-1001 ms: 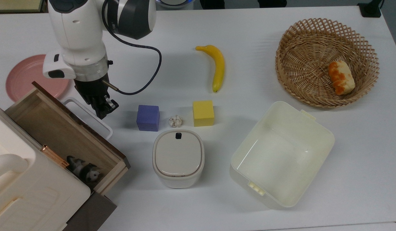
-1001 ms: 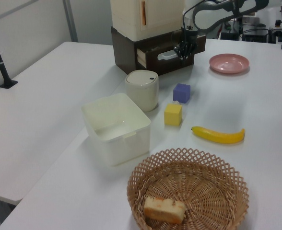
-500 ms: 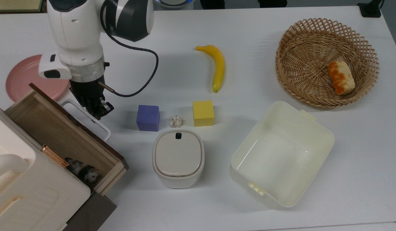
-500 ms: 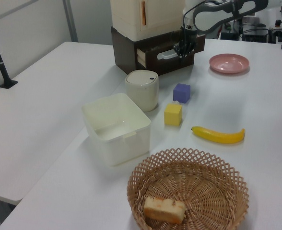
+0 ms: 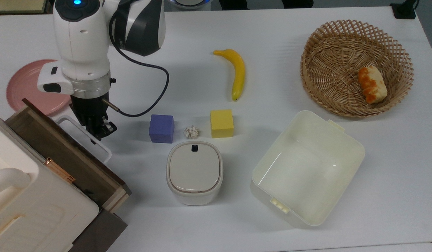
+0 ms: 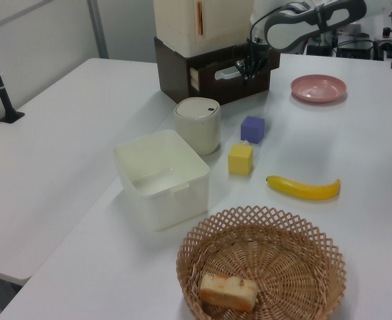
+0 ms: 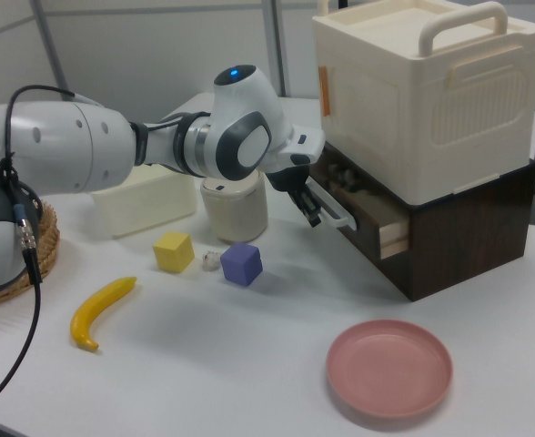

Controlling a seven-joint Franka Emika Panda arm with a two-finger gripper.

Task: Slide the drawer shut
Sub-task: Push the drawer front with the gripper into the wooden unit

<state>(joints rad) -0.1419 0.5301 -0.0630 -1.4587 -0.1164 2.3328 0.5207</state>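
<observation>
Light wooden box-shaped drawer (image 5: pixel 58 147) with dark brown front and white loop handle (image 5: pixel 83 138), still part way out from under the cream cabinet top (image 5: pixel 30 206) at the top view's lower left bench (image 5: pixel 289 42) corner. Black gripper (image 5: pixel 97 131) right at the handle, touching it; it is closed. Bare bench beside it, then purple foam cube (image 5: pixel 161 128) and round pink plate (image 5: pixel 30 87) near.

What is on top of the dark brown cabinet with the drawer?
A big cream box with a carry handle and a copper clasp sits on the dark cabinet. It overhangs the part-open drawer, so most of the drawer's inside is hidden.
</observation>
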